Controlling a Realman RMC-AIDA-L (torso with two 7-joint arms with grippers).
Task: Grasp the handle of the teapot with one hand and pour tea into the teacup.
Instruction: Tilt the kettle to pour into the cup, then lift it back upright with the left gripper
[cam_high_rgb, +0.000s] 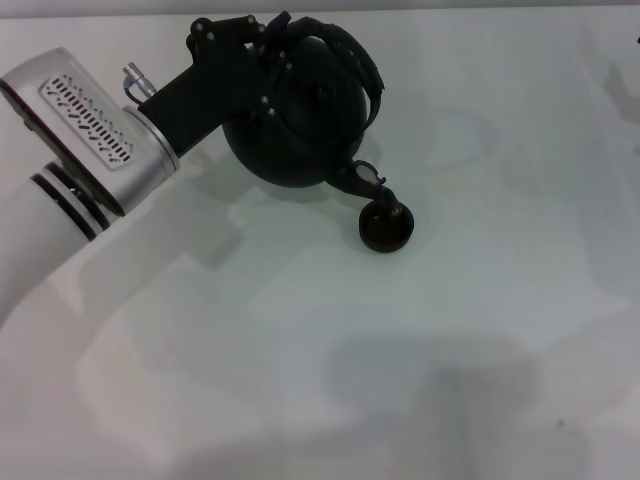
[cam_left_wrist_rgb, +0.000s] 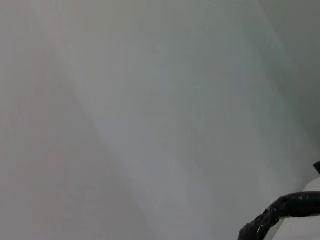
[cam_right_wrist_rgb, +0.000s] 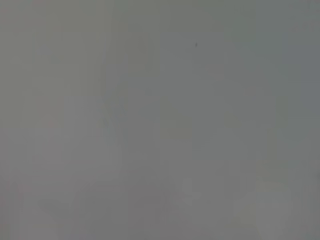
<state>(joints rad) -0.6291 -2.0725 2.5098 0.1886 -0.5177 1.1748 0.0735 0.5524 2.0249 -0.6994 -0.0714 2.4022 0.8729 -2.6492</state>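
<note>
Fingers of the left gripper (cam_high_rgb: 285, 45) clench the handle (cam_high_rgb: 355, 55); the teapot (cam_high_rgb: 300, 120) tilts below them, spout over the teacup (cam_high_rgb: 386, 226).

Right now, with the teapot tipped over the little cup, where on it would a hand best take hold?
By the handle, the arched loop over the teapot, coming from the side away from the spout. The loop stands clear of the round body, and that side leaves the spout free over the teacup. The left hand is there now.
</note>
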